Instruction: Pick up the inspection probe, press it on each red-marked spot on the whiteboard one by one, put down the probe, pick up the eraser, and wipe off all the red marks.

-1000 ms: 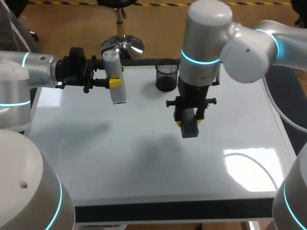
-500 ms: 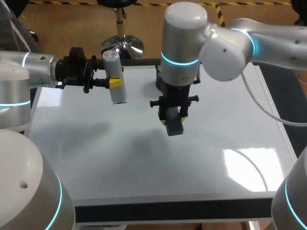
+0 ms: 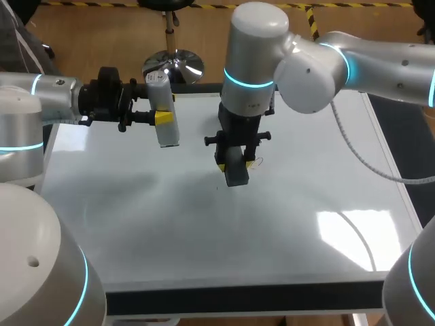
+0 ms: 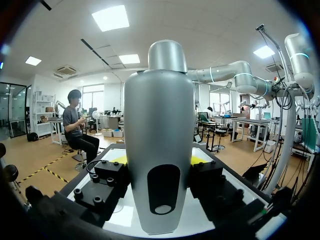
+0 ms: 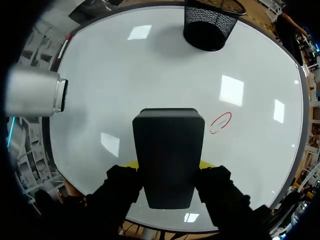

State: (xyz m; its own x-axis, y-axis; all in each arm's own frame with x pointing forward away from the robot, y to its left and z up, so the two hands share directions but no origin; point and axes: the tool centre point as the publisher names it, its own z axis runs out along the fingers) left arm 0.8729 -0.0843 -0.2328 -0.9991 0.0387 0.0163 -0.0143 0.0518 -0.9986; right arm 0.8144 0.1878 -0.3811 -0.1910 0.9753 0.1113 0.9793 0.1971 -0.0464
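Note:
The silver inspection probe [image 3: 164, 112] hangs in the air over the whiteboard's [image 3: 136, 224] back left part, with my left gripper [image 3: 163, 118] shut on it. In the left wrist view the probe [image 4: 160, 140] fills the space between the two fingers of the gripper [image 4: 160, 162]. My right gripper [image 3: 234, 165] is shut on the dark eraser [image 3: 235, 174], low over the middle of the board. A red oval mark [image 5: 220, 122] lies on the board just beside the eraser [image 5: 169, 155], still uncovered. The mark [image 3: 253, 163] shows faintly in the head view.
A black mesh cup [image 5: 212, 22] stands at the board's far edge, ahead of the right gripper [image 5: 169, 166]; my right arm hides it in the head view. The probe's end [image 5: 32, 92] shows off to one side. The board's near half carries only glare patches.
My right arm has carried the eraser leftward across the board, from right of centre to the middle near the red mark. The left arm and probe have stayed still.

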